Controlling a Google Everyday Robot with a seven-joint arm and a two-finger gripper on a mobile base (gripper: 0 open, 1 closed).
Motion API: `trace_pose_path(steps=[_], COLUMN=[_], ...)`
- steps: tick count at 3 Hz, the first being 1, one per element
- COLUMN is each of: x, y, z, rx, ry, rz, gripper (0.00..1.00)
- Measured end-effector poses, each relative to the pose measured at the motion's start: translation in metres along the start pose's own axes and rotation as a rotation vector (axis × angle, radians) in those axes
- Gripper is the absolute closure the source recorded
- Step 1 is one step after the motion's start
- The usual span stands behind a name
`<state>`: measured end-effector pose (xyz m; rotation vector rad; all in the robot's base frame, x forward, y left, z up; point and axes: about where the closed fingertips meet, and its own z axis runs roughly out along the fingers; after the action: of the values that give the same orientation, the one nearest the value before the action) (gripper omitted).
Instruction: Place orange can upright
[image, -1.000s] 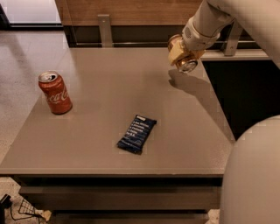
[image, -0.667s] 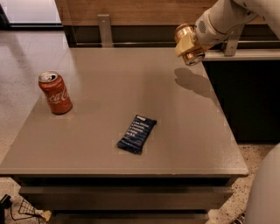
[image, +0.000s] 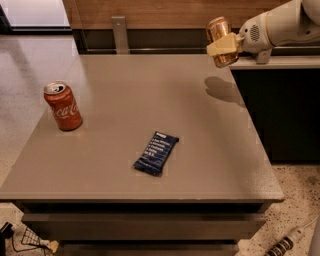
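Aloft, far right: one tool (image: 225, 47) clamped on one orange can (image: 218, 29); one red can (image: 63, 106), one bar (image: 156, 152).

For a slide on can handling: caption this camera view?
Pincer holds the orange can above the table's far edge; a red can and blue wrapper sit on it.

Grey table (image: 150, 90), speckled floor (image: 297, 192), wood-panelled wall (image: 160, 12) behind

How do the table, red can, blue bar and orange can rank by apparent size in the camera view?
1. table
2. red can and blue bar: look alike, unranked
3. orange can, held in the gripper near the table's far right corner; it is farther away and partly covered, so unsure.
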<state>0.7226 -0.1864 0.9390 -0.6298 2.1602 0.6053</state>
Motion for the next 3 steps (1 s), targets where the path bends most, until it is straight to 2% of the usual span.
trace_pose_path(steps=[1,2,3], x=[0.004,0.01,0.019], y=[0.003,0.012,0.027], z=[0.002,0.002,0.003], rx=[-0.138,-0.22,-0.263], ry=[-0.092,-0.166,-0.238], rz=[-0.098,-0.221,-0.308], gripper=[1.0,1.0,1.0])
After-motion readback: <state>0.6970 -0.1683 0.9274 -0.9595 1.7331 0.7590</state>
